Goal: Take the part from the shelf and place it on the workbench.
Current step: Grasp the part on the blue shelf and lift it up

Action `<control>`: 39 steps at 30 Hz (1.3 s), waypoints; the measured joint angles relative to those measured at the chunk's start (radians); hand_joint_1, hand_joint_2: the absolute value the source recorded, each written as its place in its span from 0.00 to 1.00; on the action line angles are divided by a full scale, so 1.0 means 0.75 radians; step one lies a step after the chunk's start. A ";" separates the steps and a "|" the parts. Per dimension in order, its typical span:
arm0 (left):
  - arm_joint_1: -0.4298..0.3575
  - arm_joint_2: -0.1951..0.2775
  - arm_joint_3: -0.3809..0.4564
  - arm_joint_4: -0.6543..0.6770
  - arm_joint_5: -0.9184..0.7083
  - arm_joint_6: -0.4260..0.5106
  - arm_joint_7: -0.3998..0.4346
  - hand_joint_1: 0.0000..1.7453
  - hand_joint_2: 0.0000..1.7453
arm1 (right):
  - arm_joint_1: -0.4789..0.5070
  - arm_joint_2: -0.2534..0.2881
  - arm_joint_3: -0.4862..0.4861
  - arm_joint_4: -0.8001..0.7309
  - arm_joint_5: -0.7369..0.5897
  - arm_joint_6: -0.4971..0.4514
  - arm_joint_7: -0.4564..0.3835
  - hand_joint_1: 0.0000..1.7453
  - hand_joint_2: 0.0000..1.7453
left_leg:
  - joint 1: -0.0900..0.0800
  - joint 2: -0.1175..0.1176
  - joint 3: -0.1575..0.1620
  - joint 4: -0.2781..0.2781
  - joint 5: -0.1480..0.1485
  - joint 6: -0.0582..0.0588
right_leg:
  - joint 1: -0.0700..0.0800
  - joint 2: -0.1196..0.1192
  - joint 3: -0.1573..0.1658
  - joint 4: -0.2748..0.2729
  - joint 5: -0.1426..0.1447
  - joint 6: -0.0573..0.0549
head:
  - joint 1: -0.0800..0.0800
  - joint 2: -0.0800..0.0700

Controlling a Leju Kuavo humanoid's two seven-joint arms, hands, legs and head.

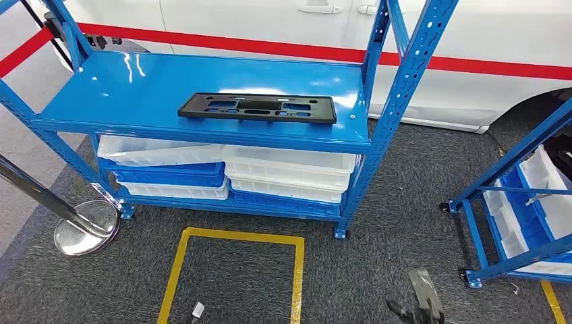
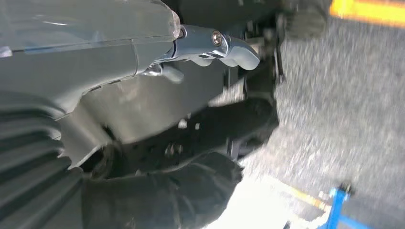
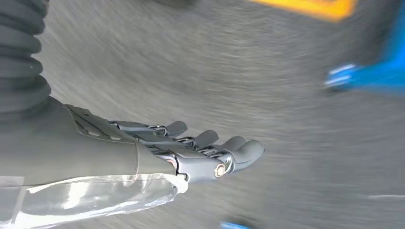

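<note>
Flat black rectangular plastic part (image 1: 257,108) lies on blue shelf top (image 1: 135,88), long axis crosswise. Right hand (image 3: 191,152) empty, fingers extended, slightly nearer; left hand (image 2: 210,47) low, grasp unclear.

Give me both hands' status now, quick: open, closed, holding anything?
Left hand: empty; fingers look partly curled, open or closed cannot be told.
Right hand: open, fingers extended, holding nothing.
The part is still on the shelf.
</note>
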 joint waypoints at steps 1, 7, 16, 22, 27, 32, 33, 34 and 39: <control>0.000 -0.001 -0.002 0.000 -0.001 -0.005 -0.001 0.00 0.33 | -0.026 0.006 0.033 -0.018 0.025 0.003 0.008 0.00 0.00 | 0.000 0.000 0.000 0.000 0.001 0.000 | 0.000 0.000 0.000 0.000 0.000 0.000 | 0.000 0.000; 0.004 -0.004 -0.015 0.000 -0.007 -0.055 -0.012 0.00 1.00 | -0.235 0.065 0.370 -0.176 0.201 0.003 0.078 0.00 1.00 | 0.000 -0.004 -0.002 0.000 0.005 -0.002 | 0.002 -0.004 -0.001 0.000 0.002 -0.002 | 0.000 0.000; 0.007 -0.010 -0.043 0.000 -0.036 -0.041 -0.024 0.00 0.00 | -0.341 0.118 0.774 -0.420 0.361 -0.051 0.138 0.00 1.00 | 0.002 -0.006 -0.003 0.000 0.006 -0.003 | 0.003 -0.005 -0.002 0.002 0.002 -0.002 | 0.000 0.000; 0.009 -0.010 -0.044 -0.001 -0.019 -0.083 0.008 0.00 0.00 | -0.354 0.157 0.939 -0.542 0.411 -0.051 0.165 0.00 1.00 | 0.001 -0.009 -0.004 0.000 0.006 -0.003 | 0.003 -0.008 -0.002 0.002 0.002 -0.003 | 0.000 0.000; 0.013 -0.010 -0.044 -0.001 -0.026 -0.080 -0.022 0.00 0.00 | -0.368 0.164 1.047 -0.629 0.632 -0.176 0.232 0.00 1.00 | 0.001 -0.008 -0.004 0.000 0.006 -0.003 | 0.003 -0.007 -0.002 0.002 0.002 -0.003 | 0.000 0.000; 0.013 -0.010 -0.045 -0.002 -0.035 -0.056 -0.036 0.00 0.00 | -0.399 0.165 1.164 -0.732 0.939 -0.300 0.348 0.00 1.00 | 0.001 -0.008 -0.004 0.000 0.006 -0.003 | 0.003 -0.007 -0.002 0.002 0.002 -0.003 | 0.000 0.000; 0.013 -0.010 -0.046 -0.002 -0.035 -0.052 -0.037 0.00 0.00 | -0.406 0.164 1.182 -0.752 0.996 -0.327 0.365 0.00 1.00 | 0.001 -0.008 -0.004 0.000 0.006 -0.003 | 0.003 -0.007 -0.002 0.002 0.002 -0.003 | 0.000 0.000; 0.013 -0.010 -0.046 -0.003 -0.034 -0.049 -0.037 0.00 0.00 | -0.412 0.164 1.198 -0.772 1.052 -0.359 0.381 0.00 1.00 | 0.001 -0.008 -0.004 0.000 0.006 -0.003 | 0.003 -0.006 -0.002 0.002 0.002 -0.003 | 0.000 0.000; 0.012 -0.013 -0.050 -0.003 -0.035 -0.028 -0.033 0.00 0.00 | -0.432 0.153 1.254 -0.858 1.297 -0.487 0.462 0.00 1.00 | 0.001 -0.008 -0.003 0.000 0.006 -0.003 | 0.003 -0.006 -0.002 0.002 0.002 -0.003 | 0.000 0.000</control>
